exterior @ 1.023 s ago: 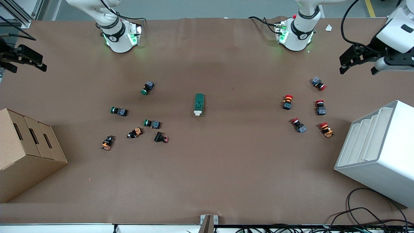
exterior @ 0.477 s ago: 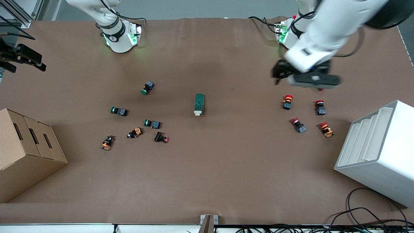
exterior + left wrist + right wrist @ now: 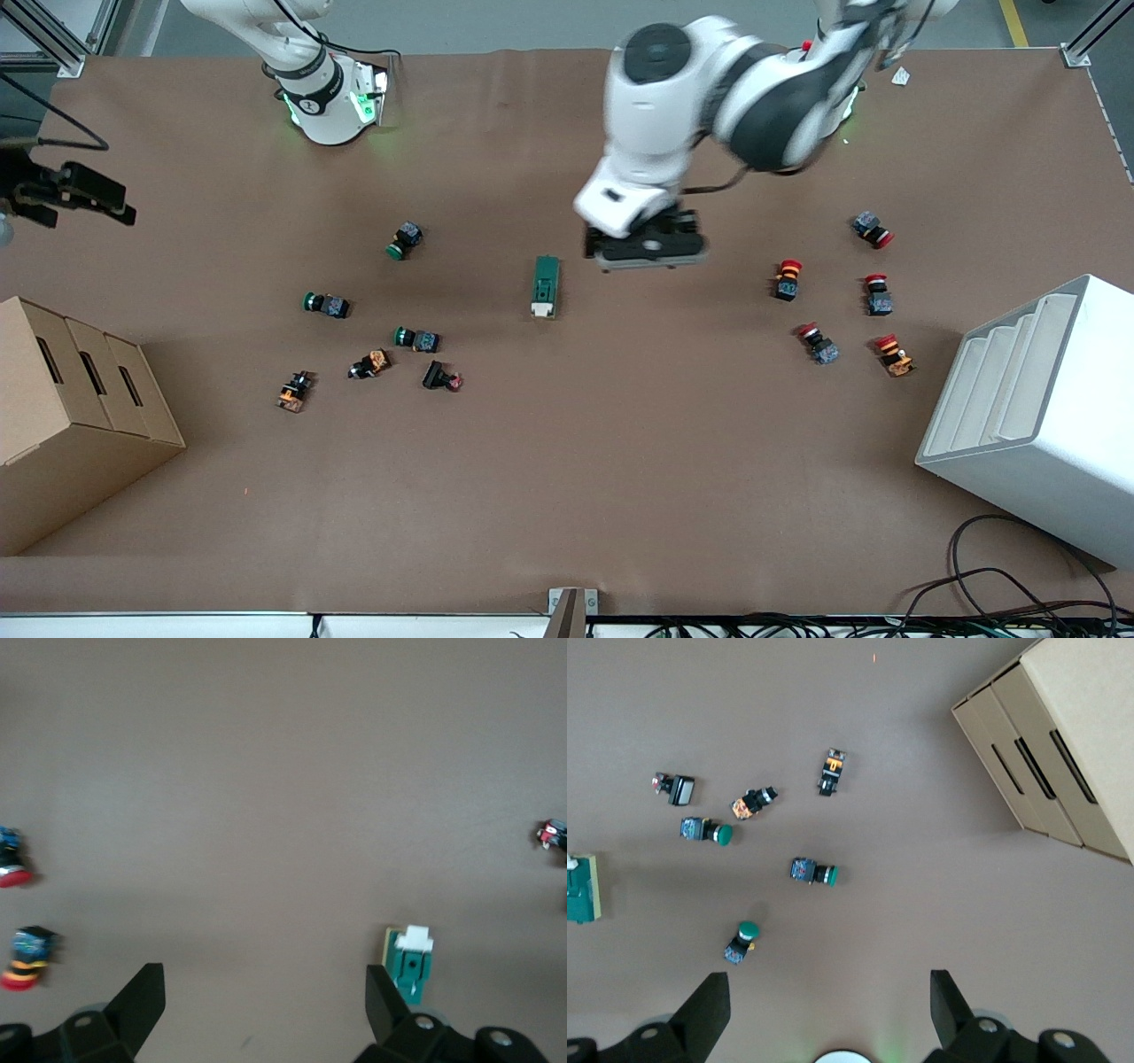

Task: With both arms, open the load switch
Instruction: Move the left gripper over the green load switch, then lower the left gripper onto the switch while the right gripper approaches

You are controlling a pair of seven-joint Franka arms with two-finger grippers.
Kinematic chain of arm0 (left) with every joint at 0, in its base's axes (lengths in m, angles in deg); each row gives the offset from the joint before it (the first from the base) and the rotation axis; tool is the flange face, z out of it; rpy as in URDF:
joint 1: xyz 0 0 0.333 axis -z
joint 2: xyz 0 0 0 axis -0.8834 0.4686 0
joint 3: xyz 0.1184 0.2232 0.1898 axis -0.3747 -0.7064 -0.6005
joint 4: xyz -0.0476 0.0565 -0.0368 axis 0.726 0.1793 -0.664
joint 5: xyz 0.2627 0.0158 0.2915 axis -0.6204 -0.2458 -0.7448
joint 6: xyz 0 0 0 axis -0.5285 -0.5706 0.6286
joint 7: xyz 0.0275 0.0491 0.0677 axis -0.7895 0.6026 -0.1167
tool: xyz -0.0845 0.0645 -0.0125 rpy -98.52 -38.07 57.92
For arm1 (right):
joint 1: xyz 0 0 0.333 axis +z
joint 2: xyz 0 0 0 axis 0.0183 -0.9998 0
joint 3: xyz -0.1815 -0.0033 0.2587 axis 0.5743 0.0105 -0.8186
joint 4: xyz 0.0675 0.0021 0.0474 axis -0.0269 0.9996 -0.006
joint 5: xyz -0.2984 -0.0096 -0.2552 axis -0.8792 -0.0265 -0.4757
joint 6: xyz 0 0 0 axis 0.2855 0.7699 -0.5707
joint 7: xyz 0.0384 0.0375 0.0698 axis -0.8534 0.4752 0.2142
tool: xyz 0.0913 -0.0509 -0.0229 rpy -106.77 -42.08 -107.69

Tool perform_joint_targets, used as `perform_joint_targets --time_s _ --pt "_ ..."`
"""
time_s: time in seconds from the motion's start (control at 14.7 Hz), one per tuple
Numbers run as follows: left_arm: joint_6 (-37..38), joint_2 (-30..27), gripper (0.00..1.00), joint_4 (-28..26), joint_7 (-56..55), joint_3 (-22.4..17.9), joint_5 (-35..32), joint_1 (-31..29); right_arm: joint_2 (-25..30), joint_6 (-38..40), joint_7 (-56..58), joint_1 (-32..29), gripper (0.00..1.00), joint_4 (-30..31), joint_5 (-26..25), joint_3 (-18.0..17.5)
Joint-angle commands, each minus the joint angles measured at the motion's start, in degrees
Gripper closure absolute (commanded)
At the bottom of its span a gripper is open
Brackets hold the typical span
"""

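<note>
The load switch [image 3: 546,286], a dark green block with a white lever tab at the end nearer the front camera, lies flat at mid-table. My left gripper [image 3: 647,252] hangs open over the bare table just beside it, toward the left arm's end. In the left wrist view the load switch [image 3: 409,961] sits right by one of the fingers [image 3: 384,997], outside the empty left gripper [image 3: 264,1001]. My right gripper [image 3: 96,197] waits open over the table's edge at the right arm's end. The right wrist view shows the right gripper [image 3: 830,1005] empty and the load switch [image 3: 583,889] far off.
Green and orange push buttons [image 3: 326,305] are scattered toward the right arm's end, and red mushroom buttons [image 3: 788,278] toward the left arm's end. A cardboard box [image 3: 62,416] and a white stepped rack [image 3: 1036,416] stand at the table's two ends, nearer the front camera.
The left arm has swung from the left arm's end of the table to the middle, next to the load switch. The right gripper has shifted only slightly.
</note>
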Motion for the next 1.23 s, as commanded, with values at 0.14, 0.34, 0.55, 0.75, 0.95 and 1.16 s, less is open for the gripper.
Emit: perform_joint_targets --time_s 0.14,0.34,0.55,0.75,0.95,1.16 --pt "-5.7 10.9 0.0 1.0 -22.5 0.0 -19.6 7.8 -7.8 -2.0 0.0 -0.7 0.0 -0.7 -0.9 -0.2" --pt "-6.7 12.7 0.0 -2.2 -33.5 0.1 -32.9 11.2 -10.5 -2.2 -0.6 -0.3 0.0 -0.7 -0.8 -0.3" --pt "-9.0 12.8 0.01 -7.4 -45.8 0.0 -45.3 14.3 -10.8 -2.2 -13.8 1.3 0.0 0.2 0.2 -0.9" --pt "-9.0 15.5 0.03 -10.3 -58.1 0.1 -60.7 15.1 -11.8 -2.7 -32.1 6.7 0.0 1.1 1.8 -1.2" --pt "-8.6 18.3 0.03 -11.5 -65.6 0.0 -69.3 17.1 -13.8 -3.6 -52.2 13.3 0.0 1.4 3.7 -1.2" --pt "-7.5 19.1 0.03 -11.5 -67.5 -0.3 -70.4 19.9 -17.2 -7.4 -69.3 19.0 0.0 1.4 7.4 -1.2"
